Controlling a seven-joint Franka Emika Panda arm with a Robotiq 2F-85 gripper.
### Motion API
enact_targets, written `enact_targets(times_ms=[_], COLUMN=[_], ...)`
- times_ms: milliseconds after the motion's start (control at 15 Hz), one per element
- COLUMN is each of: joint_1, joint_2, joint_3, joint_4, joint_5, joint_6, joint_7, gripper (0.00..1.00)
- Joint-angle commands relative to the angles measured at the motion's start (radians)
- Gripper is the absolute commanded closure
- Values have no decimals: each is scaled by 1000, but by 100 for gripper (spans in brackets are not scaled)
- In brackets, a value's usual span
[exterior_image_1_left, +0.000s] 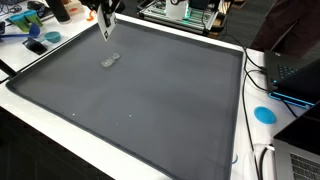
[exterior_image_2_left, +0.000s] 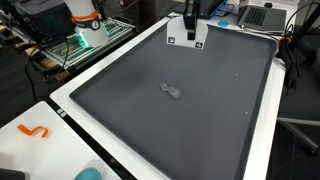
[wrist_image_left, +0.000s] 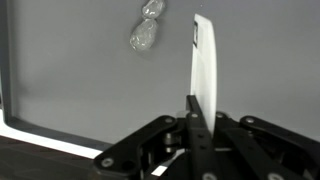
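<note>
My gripper (exterior_image_1_left: 104, 17) hangs over the far edge of a large dark grey mat (exterior_image_1_left: 150, 110), shut on a flat white card (exterior_image_1_left: 106, 29) that points down toward the mat. In the wrist view the card (wrist_image_left: 205, 65) stands edge-on, rising from between the closed fingers (wrist_image_left: 192, 112). In an exterior view its face (exterior_image_2_left: 186, 38) shows small black marks below the gripper (exterior_image_2_left: 190, 20). A small clear crumpled piece (exterior_image_1_left: 110, 62) lies on the mat a short way from the card, apart from it. It shows in the other views too (exterior_image_2_left: 171, 90) (wrist_image_left: 147, 30).
A white table border (exterior_image_2_left: 70, 100) frames the mat. A laptop (exterior_image_1_left: 296, 72), cables and a blue disc (exterior_image_1_left: 264, 114) sit past one side. An orange hook-shaped piece (exterior_image_2_left: 35, 131) lies on the white corner. Equipment with a green light (exterior_image_2_left: 85, 35) and another laptop (exterior_image_2_left: 262, 14) stand behind.
</note>
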Motion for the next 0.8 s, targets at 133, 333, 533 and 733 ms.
enact_targets(times_ms=[133,333,533,733], joint_1=[-20,-21,-19,-17], joint_2=[-44,-44,-33,-23], joint_3=[16,16,12,10], joint_4=[-9,15,54,92], joint_5=[-13,4,9,-3], joint_6=[-11,-30,-63,-97], joint_7=[-309,-462,-526,-563], gripper=[99,99,99,99])
